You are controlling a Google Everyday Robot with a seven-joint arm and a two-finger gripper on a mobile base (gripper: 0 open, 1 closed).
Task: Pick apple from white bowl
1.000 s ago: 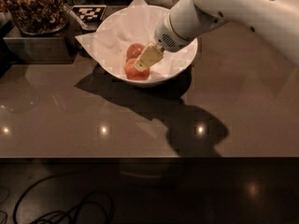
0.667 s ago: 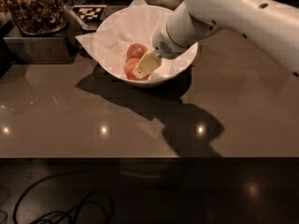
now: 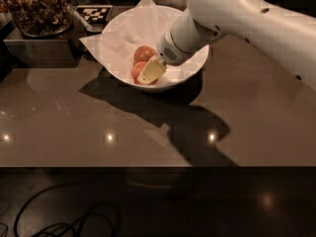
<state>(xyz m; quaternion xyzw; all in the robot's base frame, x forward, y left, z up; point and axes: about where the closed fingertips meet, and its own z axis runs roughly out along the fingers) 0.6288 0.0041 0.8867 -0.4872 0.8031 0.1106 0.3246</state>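
- Upper left of the frame: a dark tray (image 3: 34,14) of brown nuggets stands on a box, apart from the job in hand.
- Just right of it lies a checkered marker card (image 3: 94,14), probably there for the camera.
- Upper centre: the white bowl (image 3: 170,85) sits on the brown table (image 3: 74,122), lined with crinkled paper (image 3: 121,38) whose corners stick out.
- Low in the bowl lies the apple (image 3: 137,71), with a second reddish fruit (image 3: 144,53) touching it behind.
- The gripper (image 3: 151,71) is down inside the bowl against the front apple, tilted to reach over the rim. I cannot tell whether it has closed on it.
- The white arm (image 3: 237,19) slants in from the upper right, casting a broad shadow.
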